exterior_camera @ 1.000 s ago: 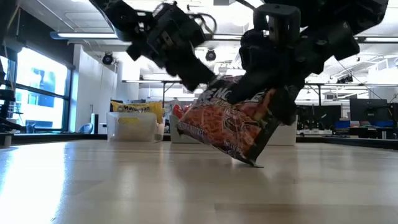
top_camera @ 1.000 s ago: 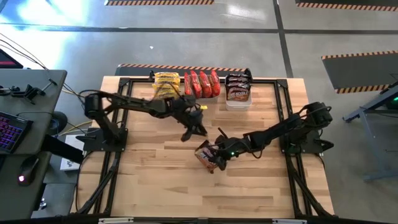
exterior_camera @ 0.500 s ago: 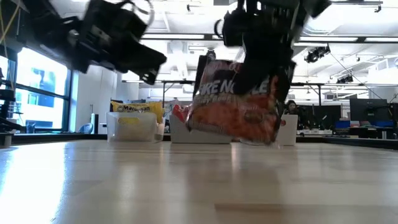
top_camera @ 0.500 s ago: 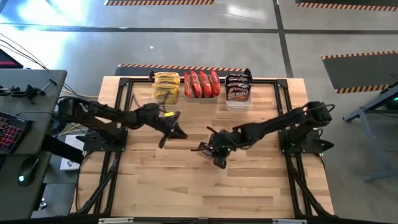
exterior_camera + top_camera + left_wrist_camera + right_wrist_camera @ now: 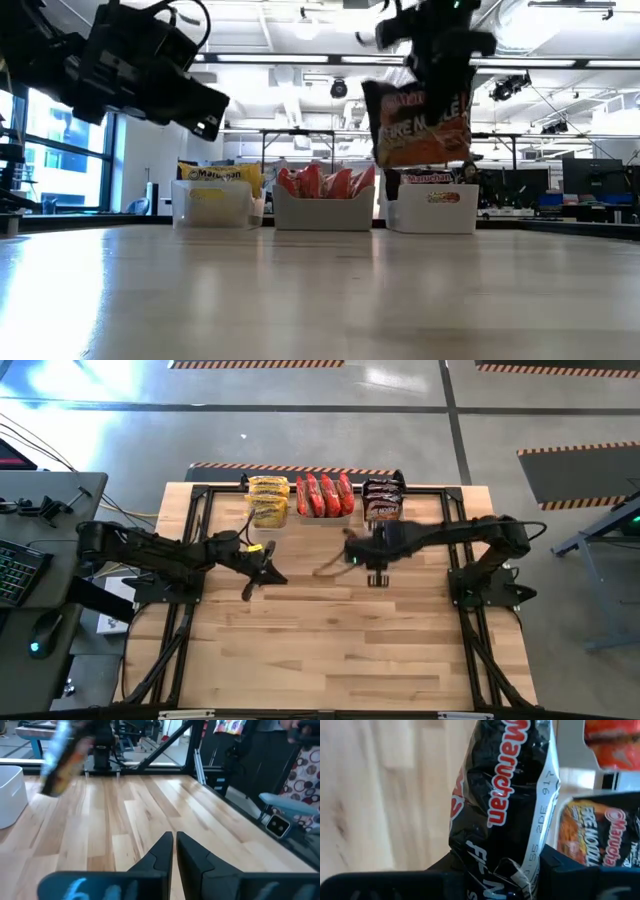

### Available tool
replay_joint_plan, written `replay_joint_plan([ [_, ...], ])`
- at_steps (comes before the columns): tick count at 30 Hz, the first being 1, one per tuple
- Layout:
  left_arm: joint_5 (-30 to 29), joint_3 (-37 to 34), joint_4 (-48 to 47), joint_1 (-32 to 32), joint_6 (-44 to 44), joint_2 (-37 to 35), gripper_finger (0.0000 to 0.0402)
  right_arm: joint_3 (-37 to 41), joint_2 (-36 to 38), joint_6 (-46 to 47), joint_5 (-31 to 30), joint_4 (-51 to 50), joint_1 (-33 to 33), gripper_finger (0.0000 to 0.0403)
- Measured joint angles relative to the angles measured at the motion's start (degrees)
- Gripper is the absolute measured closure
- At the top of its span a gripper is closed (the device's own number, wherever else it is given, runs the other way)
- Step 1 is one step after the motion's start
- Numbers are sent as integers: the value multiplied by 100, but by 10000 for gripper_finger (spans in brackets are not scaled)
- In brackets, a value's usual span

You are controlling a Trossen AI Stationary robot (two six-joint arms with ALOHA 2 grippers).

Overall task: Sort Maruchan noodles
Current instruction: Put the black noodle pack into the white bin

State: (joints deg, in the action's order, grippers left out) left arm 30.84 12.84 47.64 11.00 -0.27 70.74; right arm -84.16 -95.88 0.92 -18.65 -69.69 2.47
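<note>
A dark Maruchan noodle packet [image 5: 420, 122] hangs well above the table's middle, with my right gripper [image 5: 437, 60] shut on it; it fills the right wrist view [image 5: 505, 795]. In the high view my right gripper [image 5: 365, 555] stands just short of the far tubs. My left gripper [image 5: 268, 573] hovers over the table's left half, shut on nothing, its fingers [image 5: 165, 851] together. Three clear tubs stand along the far edge, holding yellow packets [image 5: 267, 500], red packets [image 5: 324, 495] and dark packets [image 5: 382, 500] on edge. My right gripper pinches the dark packet between its two fingers at the packet's upper end [image 5: 506, 870]. The fingers come from above, pointing steeply down. The packet hangs upright below them, clear of the table, its lower end [image 5: 425, 158] free.
The tub of dark packets [image 5: 600, 835] lies just beyond the held packet, the red packets [image 5: 615, 740] beside it. A black frame [image 5: 200, 495] runs round the tabletop. Bare wood [image 5: 330, 650] fills the near half.
My right gripper has risen and gone toward the far edge and the dark-packet tub, tipping from near level to pointing down. The packet, which touched the table tilted, is now lifted clear and hangs upright. My left gripper has drawn back toward the table's left edge.
</note>
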Motion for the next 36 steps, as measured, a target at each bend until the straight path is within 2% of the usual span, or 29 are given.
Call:
replay_joint_plan([
  [10,-3,-183,-1,24,201,7,388,11,537,-1765,262,-420,-1670,304],
  [15,-85,-181,32,31,339,7,388,421,573,-2694,753,37,-2502,304],
  [19,-457,-180,39,34,347,7,388,702,564,-3370,765,654,-3053,304],
  [21,-599,-179,48,33,337,7,388,704,566,-3588,1001,832,-3314,304],
  [25,-632,-177,147,35,345,7,388,704,566,-3823,1679,998,-3712,304],
  [32,-637,-175,286,171,333,4,388,706,527,-4018,2367,1069,-4064,304],
  [36,-632,-177,277,256,244,4,388,803,364,-4106,2342,988,-4086,304],
])
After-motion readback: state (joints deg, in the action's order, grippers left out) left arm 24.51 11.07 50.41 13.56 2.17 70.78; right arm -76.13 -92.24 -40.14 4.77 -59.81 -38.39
